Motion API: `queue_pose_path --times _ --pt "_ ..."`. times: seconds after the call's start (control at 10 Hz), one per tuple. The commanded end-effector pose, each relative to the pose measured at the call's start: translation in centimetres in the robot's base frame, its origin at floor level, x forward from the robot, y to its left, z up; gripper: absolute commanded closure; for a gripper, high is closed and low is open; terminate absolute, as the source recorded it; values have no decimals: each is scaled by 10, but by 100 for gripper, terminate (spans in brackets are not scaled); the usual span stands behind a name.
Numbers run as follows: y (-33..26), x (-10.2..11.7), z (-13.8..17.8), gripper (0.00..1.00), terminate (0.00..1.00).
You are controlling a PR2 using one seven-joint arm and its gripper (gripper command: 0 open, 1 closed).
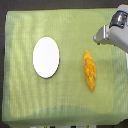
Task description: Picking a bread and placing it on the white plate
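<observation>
The bread (89,70) is a long golden-orange loaf with a bumpy surface, lying on the green cloth toward the exterior view's right, its long axis running near to far. The white plate (46,57) lies flat and bare to the left of it, a clear gap between them. My gripper (97,38) comes in from the upper right corner, a grey-white body above and slightly right of the bread's far end, apart from it. Its fingers are too blurred to tell whether they stand open or shut. Nothing shows in them.
A green cloth (30,100) covers the whole table. Its edges run along the top, left and bottom of the view. A dark strip lies beyond the far edge.
</observation>
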Motion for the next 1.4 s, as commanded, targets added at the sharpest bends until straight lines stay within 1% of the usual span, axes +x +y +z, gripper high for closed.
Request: queue_pose_path --times 0.0,0.2,0.6,0.7,1.3 --pt "0 0 0 0 0" --pt "7 3 -7 0 0" --pt "24 -7 -30 0 0" --pt "30 -8 -39 0 0" --pt "54 -31 -93 0 0"
